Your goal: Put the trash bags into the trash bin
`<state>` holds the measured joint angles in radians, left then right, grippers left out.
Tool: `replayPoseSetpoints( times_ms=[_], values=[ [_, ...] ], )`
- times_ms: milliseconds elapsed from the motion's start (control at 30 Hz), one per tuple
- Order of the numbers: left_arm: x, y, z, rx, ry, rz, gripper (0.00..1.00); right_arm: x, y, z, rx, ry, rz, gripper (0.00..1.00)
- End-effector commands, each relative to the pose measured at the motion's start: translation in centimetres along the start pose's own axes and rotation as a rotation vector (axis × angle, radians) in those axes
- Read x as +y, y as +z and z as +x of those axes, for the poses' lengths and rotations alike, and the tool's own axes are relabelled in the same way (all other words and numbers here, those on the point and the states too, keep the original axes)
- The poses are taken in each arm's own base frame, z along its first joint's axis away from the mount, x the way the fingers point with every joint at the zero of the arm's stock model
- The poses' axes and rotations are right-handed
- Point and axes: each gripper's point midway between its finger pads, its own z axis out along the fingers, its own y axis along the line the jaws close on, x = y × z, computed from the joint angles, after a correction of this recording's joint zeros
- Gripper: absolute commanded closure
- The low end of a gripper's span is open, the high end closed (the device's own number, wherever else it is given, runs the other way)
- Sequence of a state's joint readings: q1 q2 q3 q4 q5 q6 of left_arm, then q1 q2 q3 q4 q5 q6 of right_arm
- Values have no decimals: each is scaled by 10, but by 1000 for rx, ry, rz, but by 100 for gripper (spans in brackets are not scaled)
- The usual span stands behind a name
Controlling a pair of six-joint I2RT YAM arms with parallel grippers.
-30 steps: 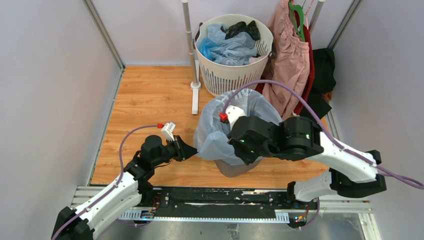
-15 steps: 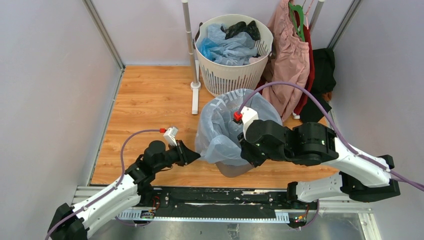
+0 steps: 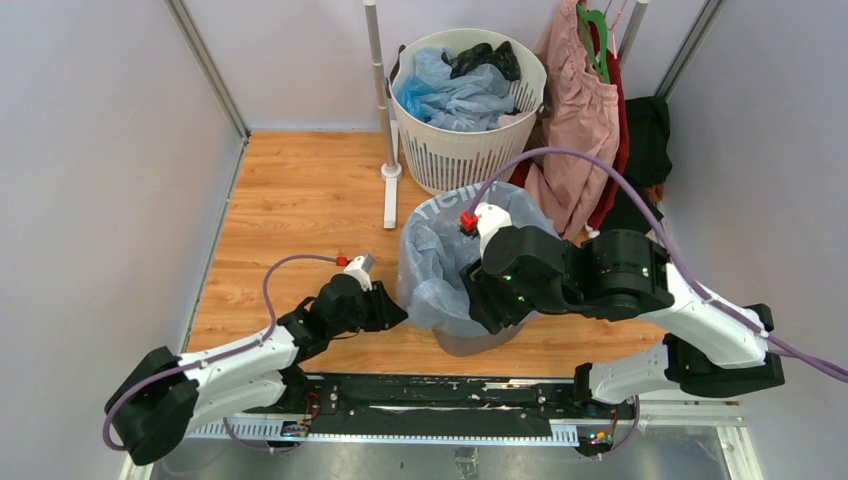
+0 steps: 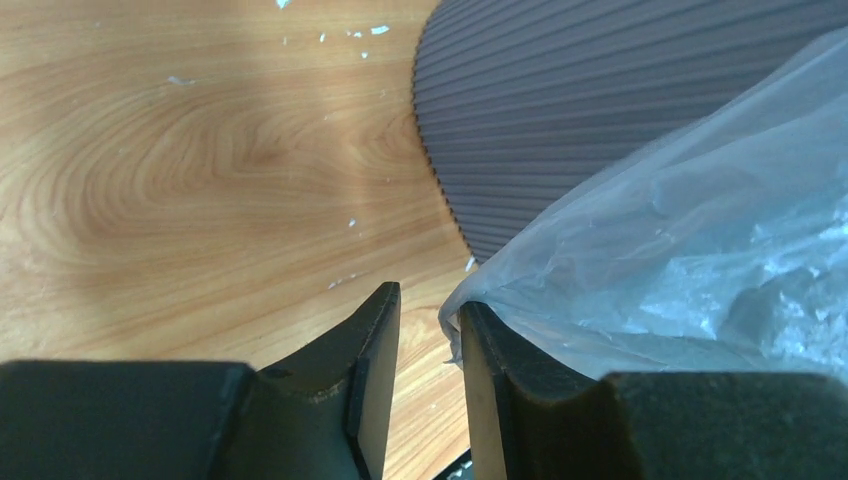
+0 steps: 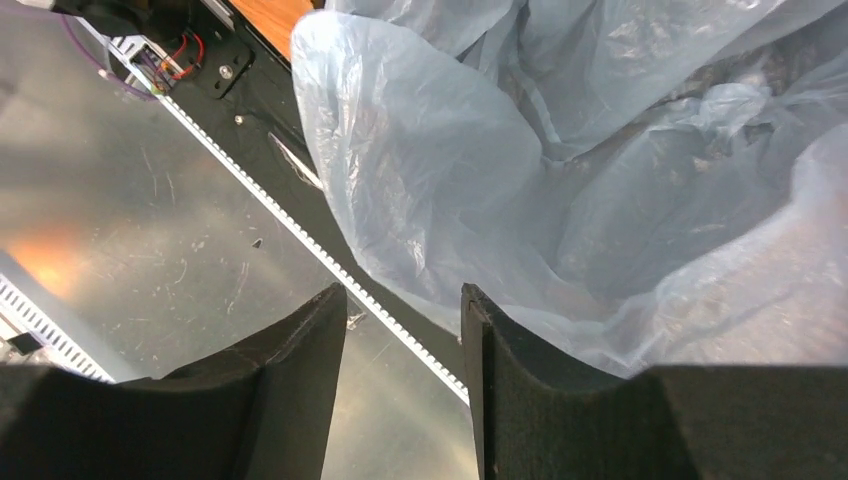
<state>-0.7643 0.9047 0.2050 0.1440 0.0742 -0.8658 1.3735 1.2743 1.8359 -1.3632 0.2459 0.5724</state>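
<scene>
From above we see two white-and-black robot arms reaching away from a metal table (image 5: 130, 230) over a wooden floor (image 3: 300, 200) walled in by pale panels. Between the arms stands the trash bin (image 4: 600, 100), dark grey with a ribbed wall, and only a small part of its lower side shows from above. A large pale blue see-through trash bag (image 3: 435, 260) sits in the mouth of the bin and spills over its rim, with crinkled folds hanging down the outside on the left and near sides and faint white lettering on its far edge. The left claw (image 4: 428, 297) is low at the left side of the bin, with its two dark fingers a narrow gap apart and nothing between them. A corner of the bag's loose edge lies right at the tip of one finger, with bare floor showing through the gap. The right claw (image 5: 402, 292) hangs over the near side of the bin with its fingers well apart and empty, the bag's hanging folds just beyond the tips and the table below. Behind the bin stands a round white slotted basket (image 3: 470, 155) holding more crumpled blue bags (image 3: 450, 100) and something dark. To the right of the basket a pink garment (image 3: 575, 130) hangs on a green hanger
</scene>
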Motion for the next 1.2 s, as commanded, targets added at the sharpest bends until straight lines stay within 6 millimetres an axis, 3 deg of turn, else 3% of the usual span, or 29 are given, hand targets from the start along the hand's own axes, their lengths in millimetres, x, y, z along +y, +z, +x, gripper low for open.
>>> replayPoseSetpoints(
  times_ms=[0,133,200,300,367,600,800,1167],
  values=[
    [-21,11,-21,-51,43,27,65,-16,-21,-15,-38,-20,63,49],
    [-30,12,-29,-64,49,43,61,-37,-22,-28,-72,-53,151,52],
    [-34,11,-33,-74,51,49,60,-52,-18,-32,-70,-55,207,58],
    [-35,12,-33,-69,53,48,60,-75,-3,-30,-38,-60,257,78],
    [-32,14,-30,-55,53,40,60,-88,7,-26,-12,-78,283,99],
    [-36,20,-31,-39,58,39,59,-116,45,-13,23,-259,337,100],
    [-41,23,-34,-29,63,47,59,-134,77,7,80,-268,255,100],
    [-46,26,-35,-15,61,54,59,-125,130,31,160,-320,31,100]
  ],
)
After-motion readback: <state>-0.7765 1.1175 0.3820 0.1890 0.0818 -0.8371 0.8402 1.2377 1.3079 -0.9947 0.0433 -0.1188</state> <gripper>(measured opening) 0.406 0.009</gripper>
